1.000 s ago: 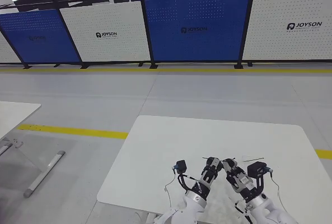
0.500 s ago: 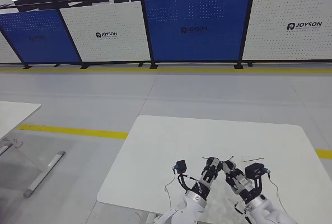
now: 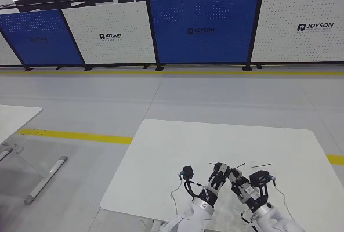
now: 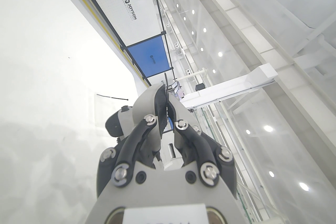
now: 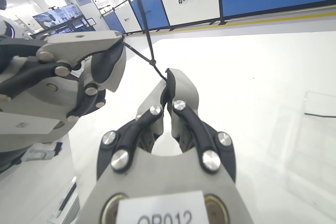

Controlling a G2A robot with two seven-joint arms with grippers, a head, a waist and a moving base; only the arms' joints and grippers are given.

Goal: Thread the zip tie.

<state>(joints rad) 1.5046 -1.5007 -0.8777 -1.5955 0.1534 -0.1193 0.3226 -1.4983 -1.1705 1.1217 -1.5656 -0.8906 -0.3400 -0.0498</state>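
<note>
Right arm lowered slightly; two zip ties.

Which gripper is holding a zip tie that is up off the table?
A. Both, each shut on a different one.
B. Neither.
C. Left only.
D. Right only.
A: in the right wrist view the right gripper is shut on one zip tie and the left gripper is shut on another, with the straps joined between them above the table.
</note>
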